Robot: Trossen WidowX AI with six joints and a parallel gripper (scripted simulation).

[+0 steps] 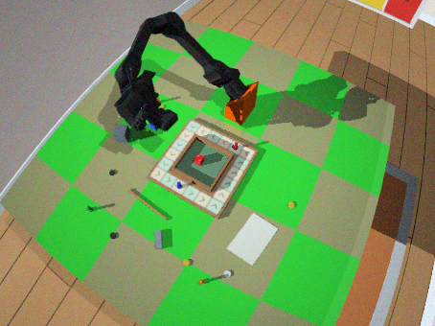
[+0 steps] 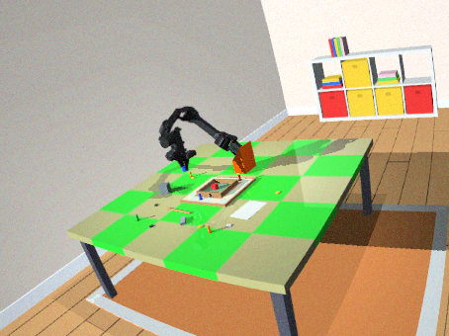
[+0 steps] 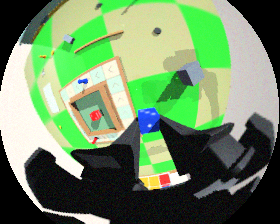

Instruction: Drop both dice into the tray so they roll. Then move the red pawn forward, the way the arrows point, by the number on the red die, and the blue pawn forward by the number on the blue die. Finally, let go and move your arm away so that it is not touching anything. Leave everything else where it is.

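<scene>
My gripper (image 1: 154,124) (image 2: 183,166) (image 3: 147,118) is shut on the blue die (image 1: 152,127) (image 2: 184,168) (image 3: 149,120) and holds it above the table, left of and behind the game board (image 1: 211,202) (image 2: 224,202). The red die (image 1: 198,159) (image 2: 215,186) (image 3: 95,116) lies in the board's sunken green tray (image 1: 213,170). The red pawn (image 1: 235,146) (image 2: 239,177) stands on the far track. The blue pawn (image 1: 179,185) (image 2: 200,197) (image 3: 81,81) stands on the near left track.
A grey cube (image 1: 121,132) (image 2: 164,189) (image 3: 195,73) sits just left of the gripper. An orange block (image 1: 241,103) stands at the arm's base. A wooden stick (image 1: 149,204), a small grey block (image 1: 158,239), a white sheet (image 1: 252,238) and small balls and pins lie in front of the board.
</scene>
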